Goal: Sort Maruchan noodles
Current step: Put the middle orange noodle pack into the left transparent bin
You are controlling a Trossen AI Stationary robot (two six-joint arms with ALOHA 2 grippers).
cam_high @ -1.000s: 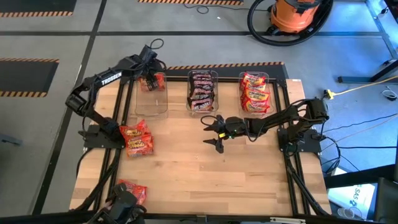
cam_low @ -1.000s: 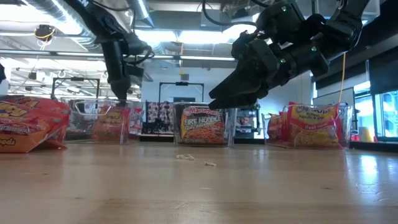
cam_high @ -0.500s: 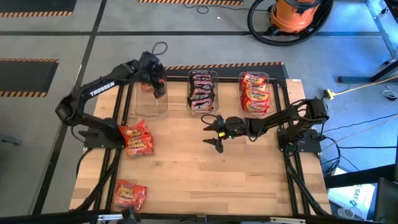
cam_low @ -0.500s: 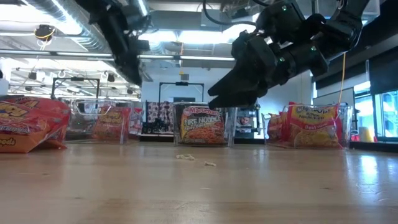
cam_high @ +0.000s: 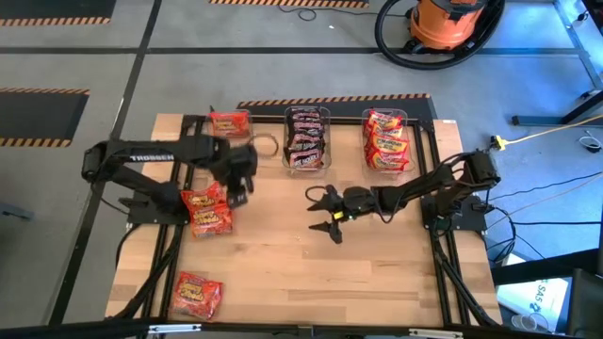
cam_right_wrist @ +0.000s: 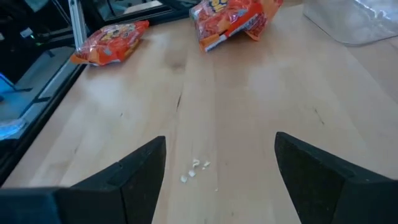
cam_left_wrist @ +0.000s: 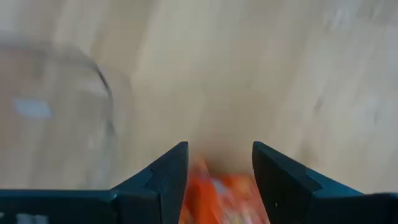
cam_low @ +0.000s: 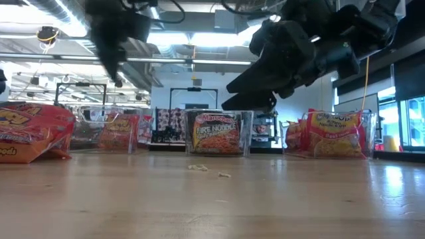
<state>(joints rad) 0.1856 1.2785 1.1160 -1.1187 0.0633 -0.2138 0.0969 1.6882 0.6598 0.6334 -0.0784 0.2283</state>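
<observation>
While both arms hang over the table: nothing is gripped.
Left gripper point(cam_high: 240, 179): fingers apart, empty, just beside the orange packets point(cam_high: 207, 211) at mid-left.
Right gripper point(cam_high: 325, 209): spread wide, mid-table, bare wood point(cam_high: 283, 273) around it.
Far edge: three clear bins point(cam_high: 307, 138) with sorted packets.
Near-left corner: one loose packet point(cam_high: 197, 294).

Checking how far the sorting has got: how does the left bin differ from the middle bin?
The left bin holds one orange-red packet at its far end, the rest bare; the middle bin is filled along its length with dark packets. The left tool hangs just in front of the left bin, above the loose packets; no tool is over the middle bin. Both bins are clear plastic at the far edge.
</observation>
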